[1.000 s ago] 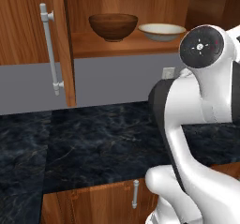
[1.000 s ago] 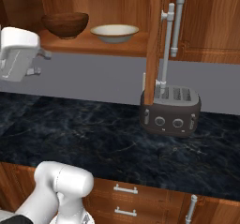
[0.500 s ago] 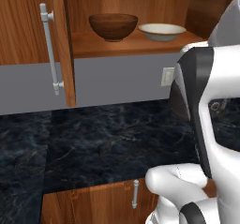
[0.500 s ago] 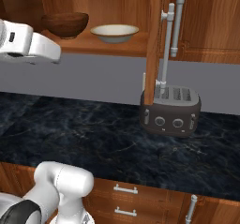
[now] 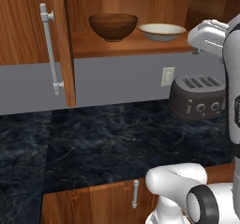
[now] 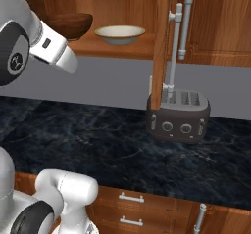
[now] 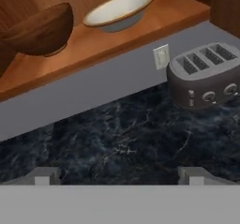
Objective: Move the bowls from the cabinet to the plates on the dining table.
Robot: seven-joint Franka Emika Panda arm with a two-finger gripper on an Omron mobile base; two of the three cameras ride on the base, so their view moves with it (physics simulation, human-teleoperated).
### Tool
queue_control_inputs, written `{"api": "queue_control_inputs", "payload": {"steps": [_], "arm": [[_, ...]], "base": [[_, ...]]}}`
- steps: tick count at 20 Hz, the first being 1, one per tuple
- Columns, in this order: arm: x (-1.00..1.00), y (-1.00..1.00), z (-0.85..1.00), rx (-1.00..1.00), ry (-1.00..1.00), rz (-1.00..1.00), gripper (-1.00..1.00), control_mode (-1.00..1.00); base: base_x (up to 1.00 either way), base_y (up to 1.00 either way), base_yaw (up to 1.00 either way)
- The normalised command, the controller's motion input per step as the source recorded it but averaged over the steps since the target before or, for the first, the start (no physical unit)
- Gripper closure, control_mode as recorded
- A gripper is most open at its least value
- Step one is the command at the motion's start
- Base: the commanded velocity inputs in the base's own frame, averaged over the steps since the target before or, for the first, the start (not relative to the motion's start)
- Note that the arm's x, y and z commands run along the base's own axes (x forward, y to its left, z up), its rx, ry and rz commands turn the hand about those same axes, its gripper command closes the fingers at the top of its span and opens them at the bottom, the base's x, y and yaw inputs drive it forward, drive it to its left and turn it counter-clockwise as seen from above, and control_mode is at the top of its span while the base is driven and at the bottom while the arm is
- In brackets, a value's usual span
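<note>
On the shelf of the open cabinet stand two bowls. The dark-brown wooden bowl is on the left and the cream bowl on the right. In the right base view the arm half hides the brown bowl. My gripper is open and empty, with its tips wide apart. It hangs in front of the shelf and looks down at both bowls. The white hand sits right of the cream bowl. The plates and the dining table are out of view.
A dark toaster stands on the black marble counter under the shelf's right end, beside a wall outlet. Open cabinet doors with silver bar handles flank the shelf.
The arm has swung up and off to the side, uncovering the toaster in the left base view. The hand now faces the shelf. The gripper has stayed open and the bowls have not moved.
</note>
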Motion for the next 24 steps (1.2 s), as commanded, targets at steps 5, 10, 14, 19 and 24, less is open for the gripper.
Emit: {"api": "queue_control_inputs", "payload": {"steps": [5, 10, 14, 19, 24], "arm": [[0.01, 0.18, 0.0, 0.31, 0.04, 0.13, -1.0, -1.0], [0.13, 0.05, 0.0, 0.02, 0.05, 0.01, -1.0, -1.0], [0.39, 0.0, 0.0, 0.0, 0.0, 0.0, -1.0, -1.0], [0.39, 0.0, -0.01, 0.0, 0.0, 0.0, -1.0, -1.0], [0.22, 0.0, -0.21, 0.0, -0.03, 0.0, -1.0, -1.0]], "base": [[0.0, 0.0, 0.0], [0.0, 0.0, 0.0], [0.0, 0.0, 0.0], [0.0, 0.0, 0.0], [0.0, 0.0, 0.0]]}}
